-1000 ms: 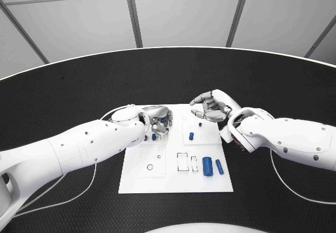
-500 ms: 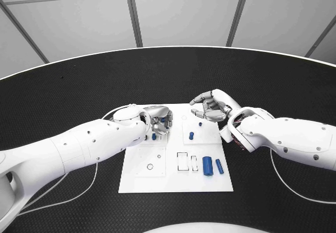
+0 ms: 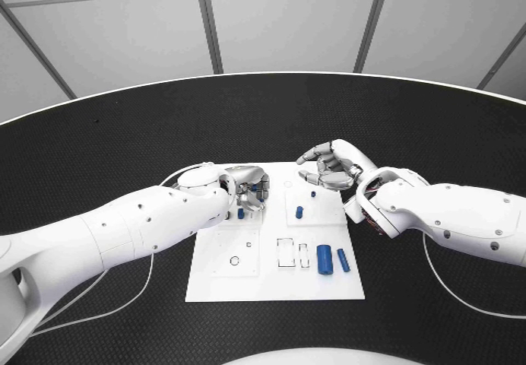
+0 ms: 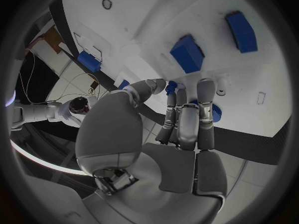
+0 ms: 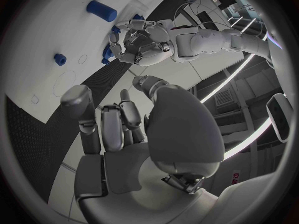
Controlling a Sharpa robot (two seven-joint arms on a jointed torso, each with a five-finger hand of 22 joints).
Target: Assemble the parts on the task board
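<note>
Black table: the white task board lies at its middle, with both arms brought in over the board's far half.

Task board: several outlined slots and a small ring recess are seen unfilled on the near half, so the assembly is judged well short of finished.

Left hand: held over the board's far-left part, fingers curled downward. In the left wrist view a small blue piece is seen at the fingertips, apparently pinched there; a second blue piece sits close behind the fingers, and whether it is touched cannot be told. This is judged to be a part being seated or lifted at that corner.

Right hand: held at the board's far-right edge, fingers loosely curled inward, nothing seen in it in the right wrist view.

Parts, larger first: 1 broad blue block and 1 slim blue bar lie loose, side by side, on the near-right part, beside an unfilled slot. 1 small blue peg stands on the raised pad at mid-right; a smaller blue stud is seen just beyond it.

Remaining, as judged: the 2 loose pieces and the open recesses.
</note>
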